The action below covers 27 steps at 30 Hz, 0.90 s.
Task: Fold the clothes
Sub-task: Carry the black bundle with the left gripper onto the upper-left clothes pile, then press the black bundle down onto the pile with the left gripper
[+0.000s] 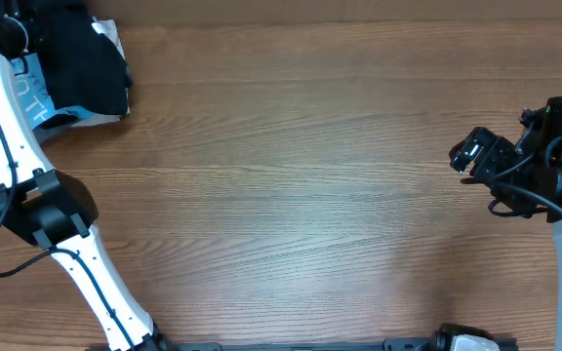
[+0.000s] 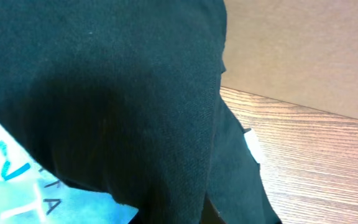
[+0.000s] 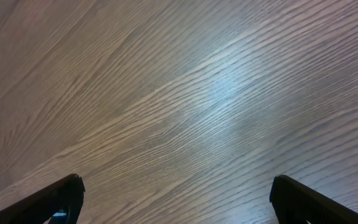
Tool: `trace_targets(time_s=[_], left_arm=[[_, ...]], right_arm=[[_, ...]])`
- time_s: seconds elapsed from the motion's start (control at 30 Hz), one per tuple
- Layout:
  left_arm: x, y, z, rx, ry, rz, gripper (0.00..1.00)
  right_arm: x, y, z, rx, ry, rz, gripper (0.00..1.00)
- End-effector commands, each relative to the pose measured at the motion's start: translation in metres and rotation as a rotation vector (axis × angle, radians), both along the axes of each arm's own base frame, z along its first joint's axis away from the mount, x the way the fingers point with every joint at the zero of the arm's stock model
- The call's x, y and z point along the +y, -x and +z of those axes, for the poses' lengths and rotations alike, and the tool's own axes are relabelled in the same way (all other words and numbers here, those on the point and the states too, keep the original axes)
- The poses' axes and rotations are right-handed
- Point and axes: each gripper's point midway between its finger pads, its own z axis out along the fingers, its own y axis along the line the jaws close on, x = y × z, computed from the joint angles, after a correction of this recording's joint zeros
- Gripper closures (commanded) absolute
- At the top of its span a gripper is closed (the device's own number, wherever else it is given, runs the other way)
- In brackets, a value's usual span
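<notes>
The right gripper (image 1: 464, 161) hangs wide open over the table (image 1: 291, 195), holding nothing. In the far left corner the black shirt (image 1: 86, 58) is heaped on a blue tee (image 2: 36, 199). The left gripper, hidden in the cloth, is closed, seemingly pinching the shirt. This looks like the pickup step; next, the shirt needs pulling to mid-table.

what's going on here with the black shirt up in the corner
The left arm is stretched to the far left corner of the table, where the black garment lies bunched on a light blue tee. Its gripper is shut, seemingly on the black fabric that fills the wrist view, though the fingers are hidden. The right gripper hangs open over the wood on the right, holding nothing. No fold is made yet.
</notes>
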Motion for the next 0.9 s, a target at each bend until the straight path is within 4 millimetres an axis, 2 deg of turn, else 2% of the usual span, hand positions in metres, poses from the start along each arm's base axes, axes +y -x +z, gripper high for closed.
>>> trace_targets(time_s=[0.0, 0.13, 0.37, 0.43, 0.53, 0.6, 0.7, 0.77, 0.8, 0.87], left_arm=[[0.018, 0.005, 0.019, -0.054, 0.006, 0.029, 0.94], [0.039, 0.013, 0.010, -0.024, -0.011, 0.082, 0.93], [0.075, 0.028, -0.028, 0.078, -0.059, 0.196, 0.85], [0.082, 0.032, -0.041, 0.102, -0.059, 0.213, 0.70], [0.093, 0.039, -0.061, 0.140, -0.053, 0.242, 0.37], [0.098, 0.043, -0.068, 0.157, -0.049, 0.270, 0.29], [0.102, 0.046, -0.067, 0.153, -0.015, 0.317, 0.26], [0.103, 0.047, -0.057, 0.135, 0.005, 0.349, 0.27], [0.103, 0.048, -0.052, 0.129, 0.002, 0.350, 0.31], [0.105, 0.051, -0.037, 0.113, -0.014, 0.367, 0.45]], right_arm=[[0.000, -0.002, 0.007, -0.018, 0.000, 0.002, 0.00], [0.000, 0.002, 0.006, -0.003, -0.003, 0.002, 0.00], [0.005, 0.003, 0.005, 0.001, -0.028, 0.013, 0.00], [0.007, 0.003, 0.006, -0.001, -0.039, 0.018, 0.00], [0.008, 0.003, 0.006, 0.000, -0.042, 0.020, 0.00], [0.008, 0.003, 0.006, 0.001, -0.043, 0.020, 0.00], [0.008, 0.003, 0.006, 0.000, -0.042, 0.020, 0.00], [0.008, 0.003, 0.006, 0.000, -0.042, 0.020, 0.00], [0.008, 0.003, 0.006, 0.000, -0.042, 0.020, 0.00], [0.008, 0.003, 0.006, 0.001, -0.042, 0.020, 0.00]])
